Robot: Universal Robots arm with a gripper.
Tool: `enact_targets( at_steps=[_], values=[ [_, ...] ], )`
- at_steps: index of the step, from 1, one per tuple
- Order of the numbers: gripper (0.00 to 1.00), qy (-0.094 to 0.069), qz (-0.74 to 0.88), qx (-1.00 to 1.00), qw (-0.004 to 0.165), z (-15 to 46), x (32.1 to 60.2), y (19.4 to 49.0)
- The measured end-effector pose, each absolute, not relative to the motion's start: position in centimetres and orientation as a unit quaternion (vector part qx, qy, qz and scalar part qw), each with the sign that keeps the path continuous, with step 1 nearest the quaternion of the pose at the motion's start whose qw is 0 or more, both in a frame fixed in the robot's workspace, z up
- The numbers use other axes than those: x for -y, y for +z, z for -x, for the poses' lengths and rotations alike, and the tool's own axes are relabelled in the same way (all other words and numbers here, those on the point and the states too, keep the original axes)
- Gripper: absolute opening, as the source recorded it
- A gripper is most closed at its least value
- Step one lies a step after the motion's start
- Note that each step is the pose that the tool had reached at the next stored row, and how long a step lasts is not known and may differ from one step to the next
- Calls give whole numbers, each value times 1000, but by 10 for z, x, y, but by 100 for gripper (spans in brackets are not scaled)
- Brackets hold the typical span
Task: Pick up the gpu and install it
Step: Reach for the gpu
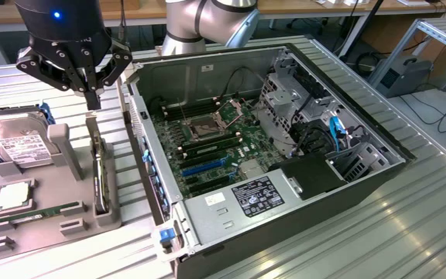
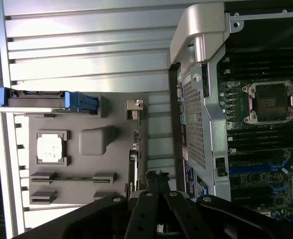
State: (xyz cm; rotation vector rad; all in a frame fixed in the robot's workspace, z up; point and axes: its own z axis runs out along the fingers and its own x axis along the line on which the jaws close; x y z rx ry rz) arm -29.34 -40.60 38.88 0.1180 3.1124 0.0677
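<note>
Black gpu [image 1: 97,180] stands on edge in grey holder [image 1: 49,235] on worktop [image 1: 409,232], at nine o'clock of open case [image 1: 308,232] in exterior view; top edge left free for grasp. Tool [image 1: 92,103] hovers at gpu's twelve o'clock, fingers together, holding nothing.

The closed gripper [image 1: 93,103] is hanging just above the gpu [image 1: 97,177], which is standing on its edge in the gray tray [image 1: 76,224] beside the case [image 1: 200,72].
</note>
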Motion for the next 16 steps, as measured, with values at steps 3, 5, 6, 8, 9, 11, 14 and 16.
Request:
enact_targets(
  at_steps=[3,5,6,8,9,11,14,16],
  values=[
    [11,22,-38,-999,13,294,407,389],
    [11,22,-38,-999,13,294,407,388],
    [11,22,-38,-999,13,294,408,388],
    [11,22,-38,-999,13,294,408,388],
    [11,22,-38,-999,13,295,408,388],
    [11,22,-38,-999,13,295,409,388],
    [11,22,-38,-999,13,296,409,388],
    [11,22,-38,-999,13,296,410,388]
  ],
)
